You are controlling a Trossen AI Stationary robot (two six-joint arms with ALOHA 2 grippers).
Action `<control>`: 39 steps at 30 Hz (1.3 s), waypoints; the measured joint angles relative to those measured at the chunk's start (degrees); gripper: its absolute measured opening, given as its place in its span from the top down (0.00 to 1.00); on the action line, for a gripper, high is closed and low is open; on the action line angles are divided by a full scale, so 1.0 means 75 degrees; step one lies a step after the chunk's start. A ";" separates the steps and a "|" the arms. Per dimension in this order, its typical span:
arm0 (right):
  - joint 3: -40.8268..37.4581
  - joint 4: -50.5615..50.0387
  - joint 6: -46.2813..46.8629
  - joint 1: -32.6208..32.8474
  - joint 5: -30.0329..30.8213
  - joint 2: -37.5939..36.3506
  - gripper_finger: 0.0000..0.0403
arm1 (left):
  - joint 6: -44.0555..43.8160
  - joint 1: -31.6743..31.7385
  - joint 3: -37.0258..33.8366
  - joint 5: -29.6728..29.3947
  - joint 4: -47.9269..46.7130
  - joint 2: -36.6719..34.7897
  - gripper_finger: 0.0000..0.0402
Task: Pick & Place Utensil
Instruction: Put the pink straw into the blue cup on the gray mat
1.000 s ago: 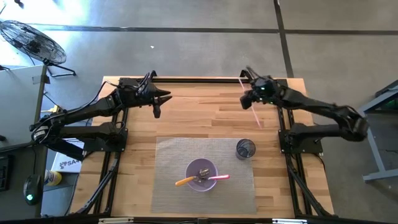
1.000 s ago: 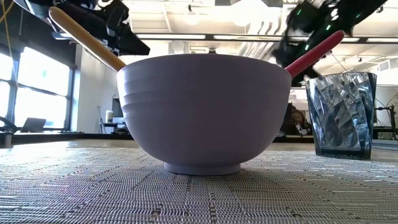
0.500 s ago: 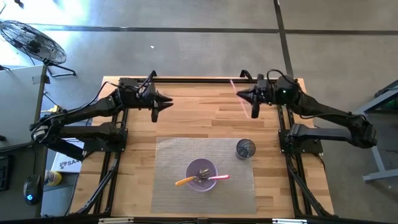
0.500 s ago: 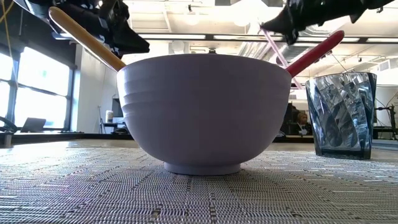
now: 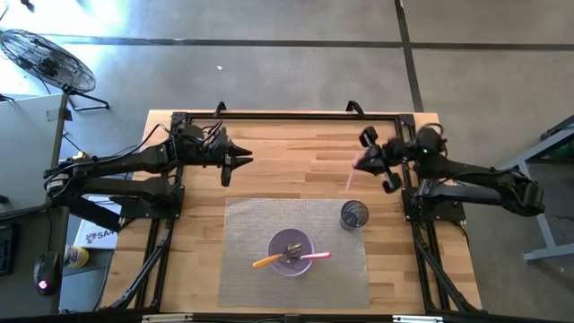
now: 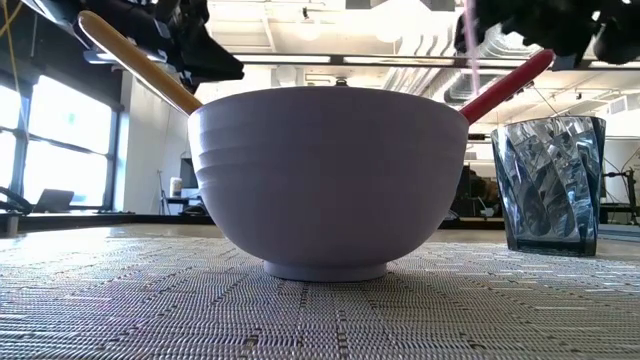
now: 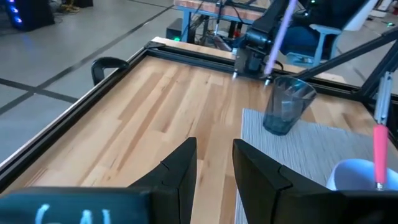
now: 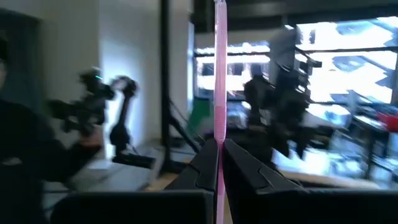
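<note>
A thin pink utensil (image 8: 219,68) is in my right gripper (image 8: 219,148), which is shut on it above the wood beyond the clear cup (image 5: 353,214). From table height the utensil (image 6: 467,30) shows upright beside the cup (image 6: 550,185). The lavender bowl (image 5: 291,252) stands on the grey mat. A wooden-handled utensil (image 6: 140,65) and a red-handled one (image 6: 505,85) lean on its rim. My left gripper (image 5: 235,161) is open and hovers over the bare wood left of centre. My right gripper pinches the pink utensil's shaft (image 8: 219,134) between its two fingers (image 8: 202,163). The shaft crosses the fingers and sticks out above and below them. It is lifted clear of the table (image 7: 280,31). Which end is held does not show.
The grey woven mat (image 5: 242,269) covers the table's near middle and carries the bowl and the cup. Bare wood (image 5: 287,152) lies between the two grippers. A black frame (image 5: 287,114) runs along the far edge.
My right gripper has drawn back from the far edge toward the near right, closer to the cup, and has turned. The pink utensil, slanting over the wood a second ago, now stands about upright. My left gripper has drifted slightly toward the near edge.
</note>
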 joint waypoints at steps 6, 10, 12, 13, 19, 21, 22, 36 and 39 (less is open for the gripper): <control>-0.0677 0.1476 0.1022 0.0091 -0.0736 -0.0366 0.98 | -0.0054 -0.0304 0.0000 -0.0589 0.0262 0.0003 0.75; -0.1268 0.2087 0.1028 0.0402 -0.0738 -0.0416 0.98 | -0.0052 -0.0287 0.0000 -0.0580 0.0586 0.0003 0.75; -0.1534 0.2257 0.1020 0.0597 -0.0713 -0.0401 0.98 | -0.0022 -0.0284 0.0000 -0.0580 0.0782 0.0003 0.75; -0.1645 0.2360 0.1025 0.0706 -0.0686 -0.0399 0.98 | -0.0016 -0.0284 0.0000 -0.0580 0.0896 0.0003 0.75; -0.2069 0.2585 0.0839 0.1283 -0.0675 -0.0394 0.96 | -0.0006 -0.0284 0.0003 -0.0574 0.1335 0.0113 0.75; -0.2143 0.2473 0.0619 0.1428 -0.0713 -0.0395 0.95 | 0.0002 -0.0284 0.0006 -0.0572 0.1453 0.0246 0.75; -0.2185 0.2418 0.0519 0.1493 -0.0719 -0.0390 0.95 | -0.0001 -0.0284 0.0006 -0.0572 0.1523 0.0337 0.75; -0.2247 0.0968 0.0522 0.2106 0.0151 -0.0390 0.77 | 0.0071 -0.0284 0.0006 -0.0551 0.3082 0.1884 0.75; -0.2247 0.0968 0.0681 0.2162 0.0147 -0.0391 0.71 | 0.0223 -0.0281 0.0006 -0.0554 0.3112 0.1932 0.75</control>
